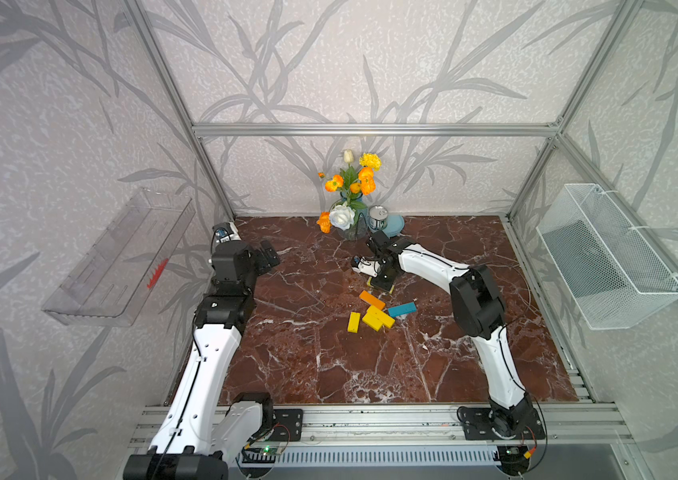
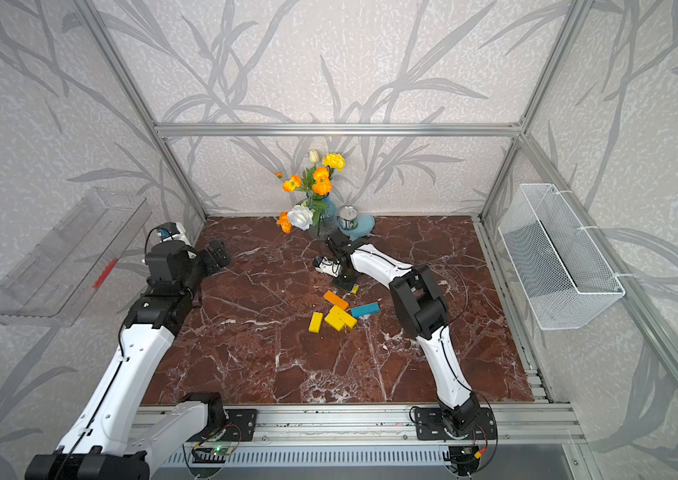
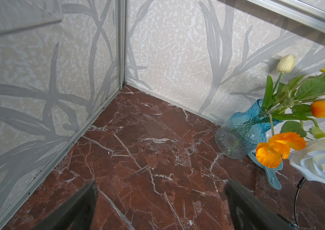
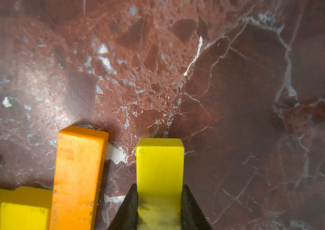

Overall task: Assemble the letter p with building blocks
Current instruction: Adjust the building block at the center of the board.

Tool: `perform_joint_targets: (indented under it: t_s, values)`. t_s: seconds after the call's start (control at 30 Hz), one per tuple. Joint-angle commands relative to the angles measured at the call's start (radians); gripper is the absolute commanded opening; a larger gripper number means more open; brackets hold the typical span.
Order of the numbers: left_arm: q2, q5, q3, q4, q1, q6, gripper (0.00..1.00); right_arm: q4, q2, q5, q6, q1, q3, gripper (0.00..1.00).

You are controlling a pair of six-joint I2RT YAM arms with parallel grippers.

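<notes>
Right fingers [image 4: 126, 211]: pressed against the two long sides of a yellow bar, pinching it near one end.
Held bar [image 4: 160, 169]: its free end juts past the fingertips, low over the tabletop [image 1: 308, 353]. Whether it touches the tabletop cannot be told. In both top views it is almost hidden under the black fingers, just toward 12 o'clock of the tabletop's middle.
Orange bar [image 4: 78, 175]: alongside the held bar and roughly parallel, with a narrow gap between. It lies at 7 o'clock of the held bar in the top views.
Yellow pair [image 1: 378, 318]: two bars side by side, close against the orange bar at its 6 o'clock.
Teal bar [image 1: 402, 309]: flat at 4 o'clock of the orange bar, one end just beside the pair.
Lone yellow bar [image 1: 354, 322]: at 9 o'clock of the pair and apart from it, lying 12 to 6.
Letter P: not formed; the bars lie loose around the tabletop's middle.
Left fingers [image 3: 74, 211]: spread wide over bare tabletop near the 10 o'clock edge.
Vase [image 1: 352, 226]: holds flowers at the 12 o'clock edge, with a can [image 1: 378, 218] just beside it.
</notes>
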Motion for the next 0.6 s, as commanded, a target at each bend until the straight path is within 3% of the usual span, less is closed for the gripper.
perform_joint_targets:
  t_s: [0.0, 0.27, 0.57]
  values:
    - [-0.004, 0.015, -0.001, -0.016, 0.004, 0.011, 1.00, -0.033, -0.049, -0.064, -0.129, -0.012, 0.022, 0.26]
    - [-0.004, 0.033, 0.009, -0.037, 0.002, 0.013, 1.00, -0.216, 0.060, -0.116, -0.303, -0.055, 0.188, 0.25]
    - [-0.002, 0.039, 0.007, -0.048, 0.004, 0.018, 1.00, -0.293, 0.150, -0.044, -0.349, -0.059, 0.286, 0.26]
